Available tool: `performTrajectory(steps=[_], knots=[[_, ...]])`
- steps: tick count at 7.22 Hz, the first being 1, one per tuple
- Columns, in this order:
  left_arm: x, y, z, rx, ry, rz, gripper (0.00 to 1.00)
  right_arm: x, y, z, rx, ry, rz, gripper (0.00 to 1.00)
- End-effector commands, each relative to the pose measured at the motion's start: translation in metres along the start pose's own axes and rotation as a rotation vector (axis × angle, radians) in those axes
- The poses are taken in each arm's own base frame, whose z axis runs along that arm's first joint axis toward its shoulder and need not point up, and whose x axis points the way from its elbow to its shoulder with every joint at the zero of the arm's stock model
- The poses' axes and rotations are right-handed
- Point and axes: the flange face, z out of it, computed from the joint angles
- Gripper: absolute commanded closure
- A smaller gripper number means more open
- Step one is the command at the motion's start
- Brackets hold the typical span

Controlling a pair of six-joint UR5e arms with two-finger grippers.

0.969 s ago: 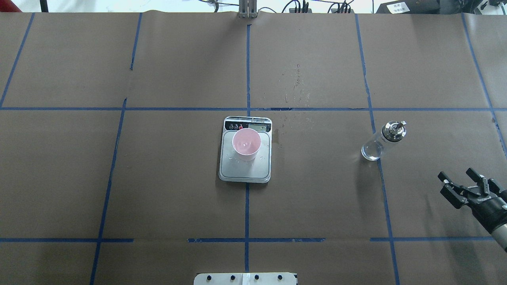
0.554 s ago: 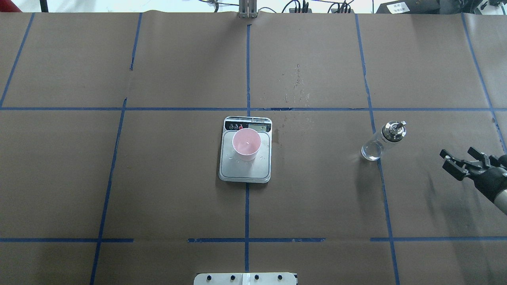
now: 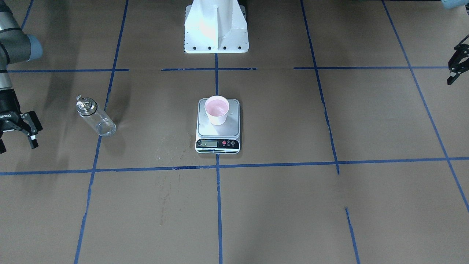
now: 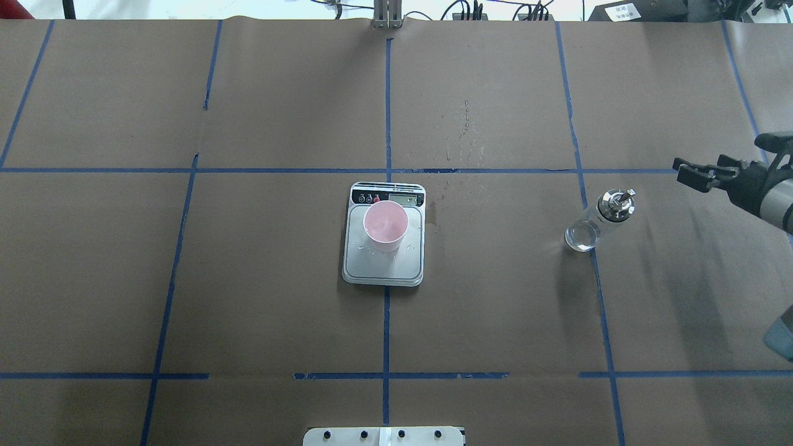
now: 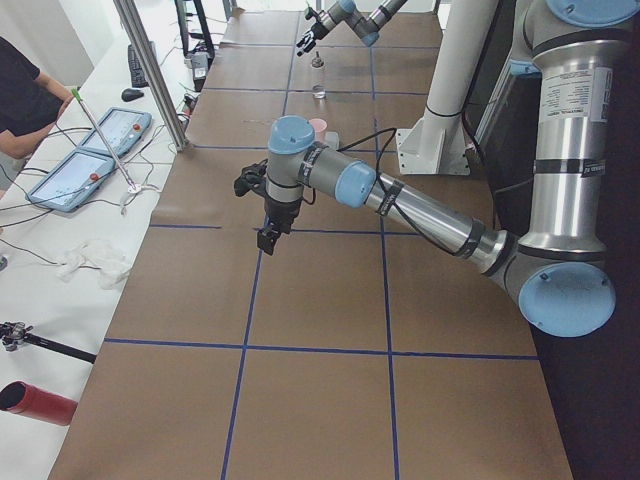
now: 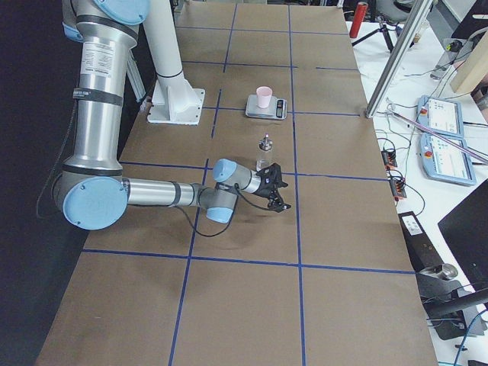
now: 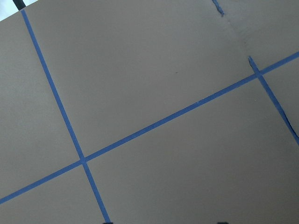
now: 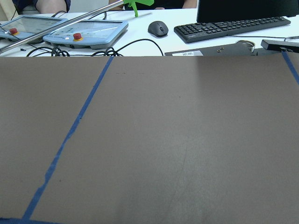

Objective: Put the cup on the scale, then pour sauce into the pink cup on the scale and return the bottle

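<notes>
On the robot's right side of the table, the bottle (image 4: 595, 222) is standing upright on the brown paper right by a blue tape line, well apart from the scale (image 4: 384, 260) in the middle. It stands free with nothing touching it. The cup (image 4: 385, 226) is already on the scale's platform, toward the display end, and it looks like there's some clear liquid in it plus a few droplets on the platform around it, so my guess is the pour is done and the bottle is back down.

What could still go wrong: the right gripper (image 4: 706, 173) hangs near the bottle, out toward the table edge, with its jaws spread and nothing between them. If that arm swings inward low, a finger could clip the silver cap, and a tall narrow glass bottle like that would tip easily and roll, maybe spill. The wet spots on the paper (image 4: 461, 139) beyond the scale suggest this liquid splashes around without much effort. The cup is light, so any bump to the scale could slide it off too.

Orientation: the bottle's long axis is vertical, cap and little spout on top. It only looks slanted from the cameras. I can't really tell which way the spout faces.

The left gripper (image 3: 456, 68) is way off at the other end of the table, nowhere near anything, jaws apart and empty.
</notes>
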Motion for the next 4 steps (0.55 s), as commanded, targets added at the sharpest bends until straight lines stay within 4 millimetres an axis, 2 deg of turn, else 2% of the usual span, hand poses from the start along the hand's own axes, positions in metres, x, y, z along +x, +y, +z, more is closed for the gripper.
performTrajectory(steps=[1,2,3,4], knots=[[-0.015,0.003,0.019,-0.032,0.002,-0.013,0.21,0.064,-0.101,-0.022,-0.171,-0.033,-0.057,0.00],[-0.025,0.006,0.033,-0.059,0.006,-0.032,0.21,0.109,-0.125,-0.044,-0.271,-0.035,-0.121,0.00],[-0.033,0.005,0.043,-0.077,0.013,-0.045,0.21,0.148,-0.133,-0.059,-0.350,-0.013,-0.176,0.00],[-0.034,0.005,0.045,-0.078,0.013,-0.046,0.21,0.178,-0.128,-0.072,-0.428,-0.013,-0.185,0.00]])
